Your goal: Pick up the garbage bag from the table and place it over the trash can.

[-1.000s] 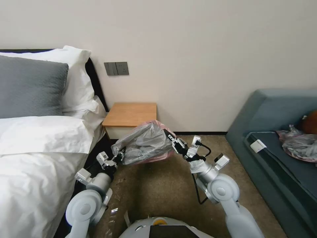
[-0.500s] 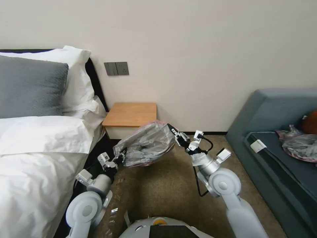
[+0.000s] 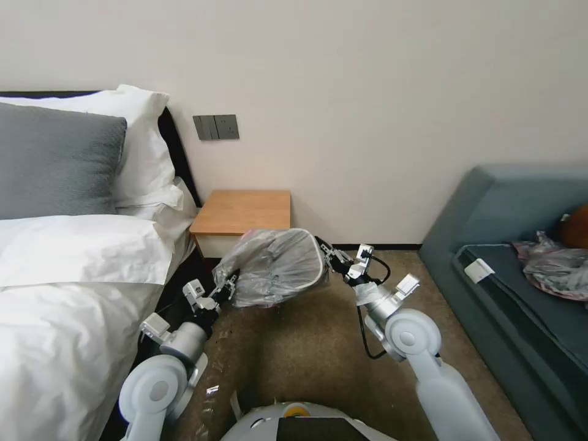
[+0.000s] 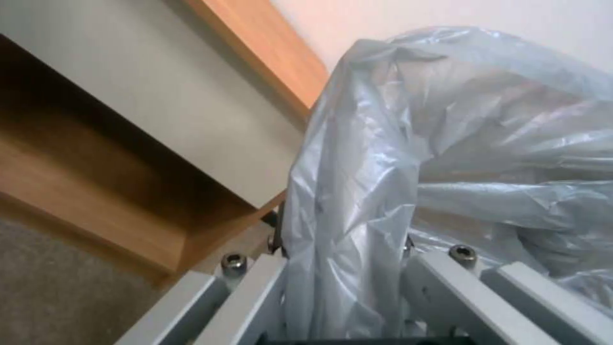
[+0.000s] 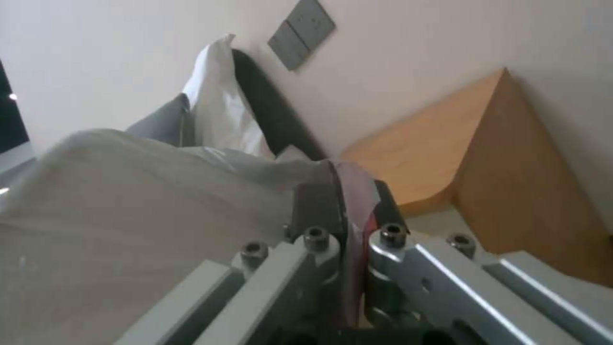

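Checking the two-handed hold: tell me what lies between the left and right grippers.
In the head view, the garbage bag spans from the left gripper to the right gripper; each is shut on an edge.

- My left gripper [image 3: 225, 288] tips sit buried in the garbage bag [image 3: 277, 266]; from the left wrist, plastic fills the gap between the fingers [image 4: 255, 297], pads unseen.
- Right gripper [image 3: 323, 247] jaws clamp the bag's pink rim; the fold covers the pad faces in the right wrist view.
- Table [image 3: 242, 212]: the bag covers its lower front right of centre; drawer front mostly hidden.
- Sofa [image 3: 520, 245] cut off by the right edge.
- Bed [image 3: 67, 288] cut off at left and bottom.
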Tool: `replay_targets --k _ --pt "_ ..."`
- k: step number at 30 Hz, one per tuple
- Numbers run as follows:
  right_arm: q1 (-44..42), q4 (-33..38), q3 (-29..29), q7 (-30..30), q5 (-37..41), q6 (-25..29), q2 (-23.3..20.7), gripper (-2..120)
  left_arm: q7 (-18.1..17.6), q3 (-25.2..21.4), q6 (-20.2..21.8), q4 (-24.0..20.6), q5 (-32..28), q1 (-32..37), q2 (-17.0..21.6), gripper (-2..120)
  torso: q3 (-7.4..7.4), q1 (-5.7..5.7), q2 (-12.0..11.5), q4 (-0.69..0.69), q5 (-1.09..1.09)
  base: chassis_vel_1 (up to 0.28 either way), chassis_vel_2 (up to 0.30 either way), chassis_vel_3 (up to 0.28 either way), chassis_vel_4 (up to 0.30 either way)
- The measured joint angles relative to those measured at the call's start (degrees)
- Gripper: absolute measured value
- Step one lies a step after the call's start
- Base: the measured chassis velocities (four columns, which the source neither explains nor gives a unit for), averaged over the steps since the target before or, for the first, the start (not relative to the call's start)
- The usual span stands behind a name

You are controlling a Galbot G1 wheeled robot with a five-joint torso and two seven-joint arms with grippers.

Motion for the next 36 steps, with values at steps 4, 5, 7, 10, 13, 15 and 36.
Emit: replay_targets --k 4,5,7,10,13,15,36 --pt "0.32 -1.08 0.07 -0.82 -0.82 0.39 0.02 0 0.53 -0.17 -0.01 -0.11 -0.55 0.09 -0.05 5 0.00 0.00 0.00 0.00 0.00 0.000 0.000 0.000 0.000" --pt "0.32 -1.08 0.07 -0.82 -0.82 0.39 0.02 0 0.53 -0.17 -0.01 -0.11 -0.55 0.09 -0.05 5 0.00 0.00 0.00 0.00 0.00 0.000 0.000 0.000 0.000" --pt "0.58 -1.66 0.13 -0.93 -1.53 0.60 0.05 0 0.61 -0.18 0.00 -0.27 -0.77 0.22 -0.07 5 0.00 0.00 0.00 0.01 0.00 0.000 0.000 0.000 0.000" --pt "0.45 -1.85 0.36 -1.28 -2.00 0.67 0.01 0 0.63 -0.18 0.00 -0.32 -0.84 0.28 -0.11 5 0.00 0.00 0.00 0.01 0.00 0.000 0.000 0.000 0.000" --pt "-0.77 -1.22 1.18 -2.26 -2.36 0.55 -0.49 10 0.48 -0.25 0.00 -0.34 -0.72 0.20 -0.12 5 0.00 0.00 0.00 0.01 0.00 0.000 0.000 0.000 0.000" --pt "-1.35 -0.99 1.51 -2.65 -2.61 0.56 -0.69 15 0.26 -0.28 -0.01 -0.30 -0.41 0.10 -0.12 5 0.00 0.00 0.00 0.00 0.00 0.000 0.000 0.000 0.000" --pt "-8.05 4.16 4.03 -4.40 -2.95 2.09 -0.29 93 -2.37 -0.36 -0.70 1.31 1.54 -1.25 0.31 5 0.00 0.00 0.00 0.00 0.00 0.000 0.000 0.000 0.000"
